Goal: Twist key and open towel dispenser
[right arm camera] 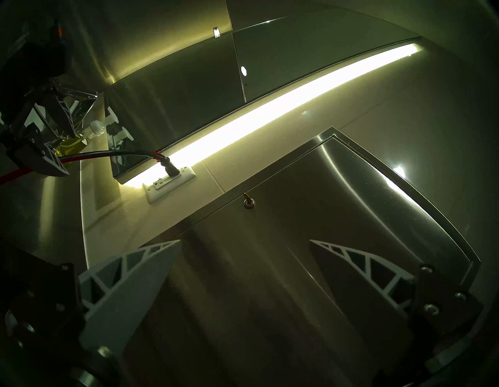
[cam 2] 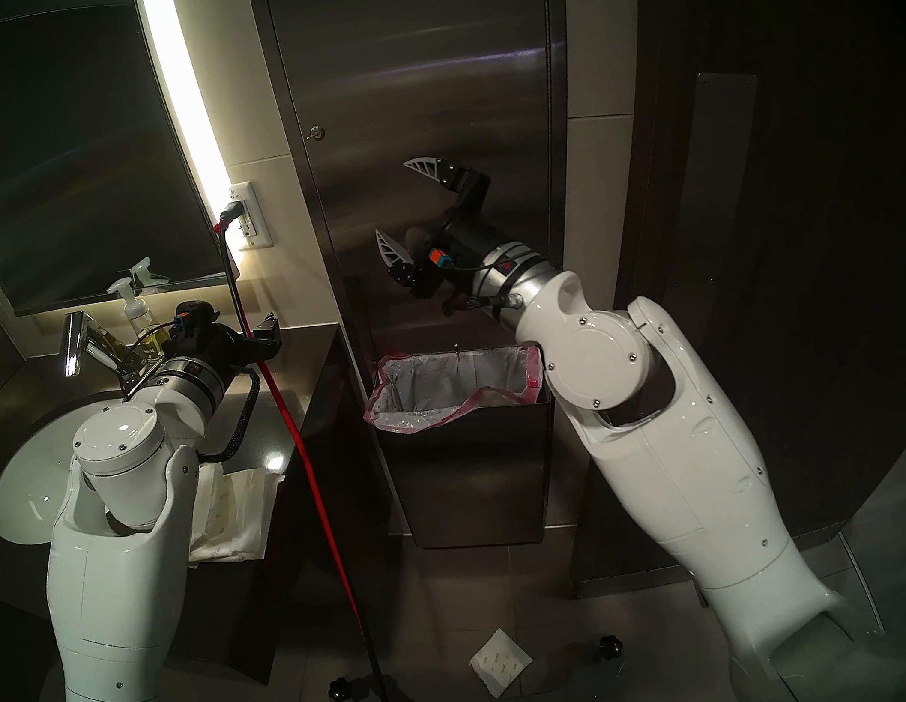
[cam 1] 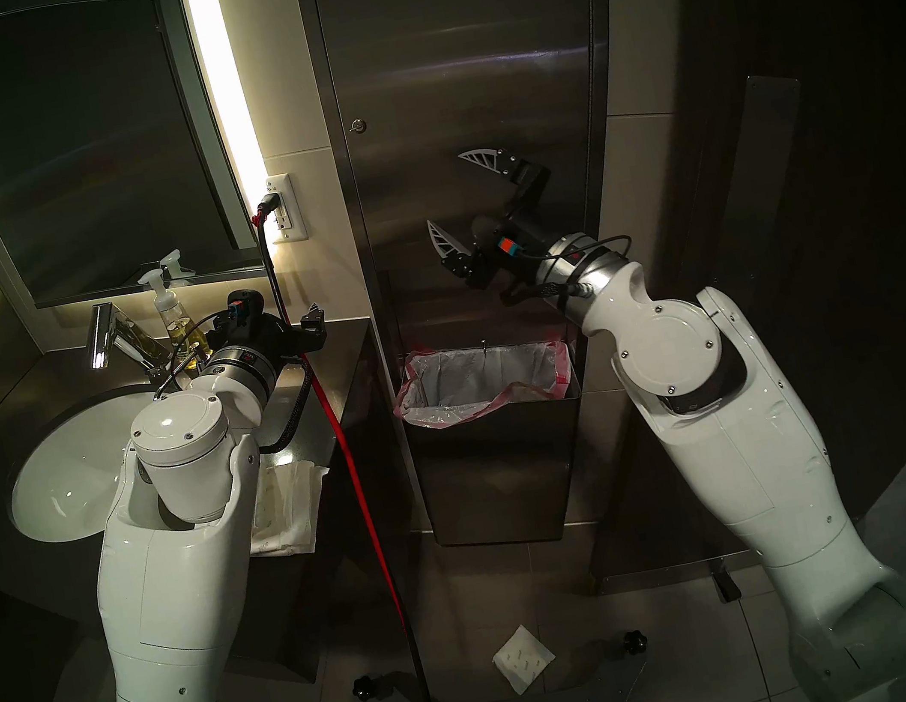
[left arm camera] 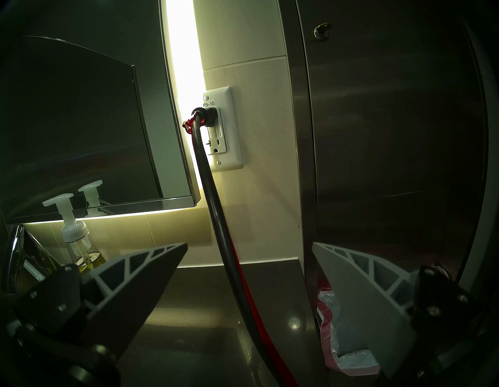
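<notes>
The towel dispenser (cam 1: 467, 67) (cam 2: 420, 76) (left arm camera: 391, 135) (right arm camera: 310, 216) is a tall brushed-steel wall cabinet, its door flush and shut. The small brass key (cam 1: 356, 127) (cam 2: 315, 134) (left arm camera: 321, 28) (right arm camera: 246, 198) sticks out of a round lock near the door's left edge. My right gripper (cam 1: 446, 190) (cam 2: 392, 198) (right arm camera: 244, 242) is open and empty in front of the door, below and right of the key. Over the counter left of the cabinet, my left gripper (cam 1: 311, 327) (left arm camera: 249, 244) stands open and empty, with the power cable hanging just beyond its fingers.
A steel waste bin (cam 1: 489, 431) with a pink-edged liner sits under the dispenser door. A black-and-red cable (cam 1: 347, 450) hangs from the wall outlet (cam 1: 284, 208) across the counter edge. Soap bottle (cam 1: 174, 318), faucet (cam 1: 104, 336), sink (cam 1: 66, 458) and loose paper towels (cam 1: 285, 503) lie left.
</notes>
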Motion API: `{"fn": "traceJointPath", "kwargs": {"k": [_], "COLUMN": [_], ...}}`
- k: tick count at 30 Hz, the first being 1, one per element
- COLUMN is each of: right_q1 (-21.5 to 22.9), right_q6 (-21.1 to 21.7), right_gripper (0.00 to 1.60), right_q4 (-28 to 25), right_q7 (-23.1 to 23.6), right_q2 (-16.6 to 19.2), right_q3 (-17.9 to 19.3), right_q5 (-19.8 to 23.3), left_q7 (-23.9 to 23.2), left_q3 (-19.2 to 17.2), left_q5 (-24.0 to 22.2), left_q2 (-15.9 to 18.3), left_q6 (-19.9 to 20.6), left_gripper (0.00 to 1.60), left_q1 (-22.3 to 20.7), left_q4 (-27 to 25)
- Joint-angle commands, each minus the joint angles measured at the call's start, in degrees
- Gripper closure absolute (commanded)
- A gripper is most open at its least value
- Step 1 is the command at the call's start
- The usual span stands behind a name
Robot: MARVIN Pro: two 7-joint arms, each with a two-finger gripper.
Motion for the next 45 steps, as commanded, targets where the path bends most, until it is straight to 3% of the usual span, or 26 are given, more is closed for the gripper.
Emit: {"fn": "traceJointPath", "kwargs": {"k": [1,8,15,27,45], "right_q1": [6.51,10.65,11.2,11.57,17.16], "right_q6": [2.17,7.01,11.41,13.93,14.64], "right_gripper": [0.0,0.0,0.0,0.0,0.0], "right_q4": [0.72,3.99,5.5,8.02,16.4], "right_q7": [-0.75,-2.48,-4.19,-5.88,-6.9], "right_q2": [-6.03,-9.52,-11.72,-13.22,-16.7], "right_q3": [-2.12,-5.29,-7.17,-7.15,-7.16], "right_q5": [-4.2,-9.26,-13.44,-14.31,-14.67], "left_q7": [0.0,-0.09,-0.19,-0.31,-0.49], "left_q3": [-0.14,-0.19,-0.26,-0.33,-0.42], "left_q5": [-0.12,-0.03,0.04,0.17,0.38], "left_q2": [-0.09,-0.19,-0.3,-0.43,-0.59], "left_q6": [-0.02,0.03,0.16,0.28,0.3], "left_gripper": [0.0,0.0,0.0,0.0,0.0], "left_q1": [-0.71,-0.73,-0.77,-0.8,-0.79], "left_q4": [-0.52,-0.53,-0.55,-0.57,-0.56]}}
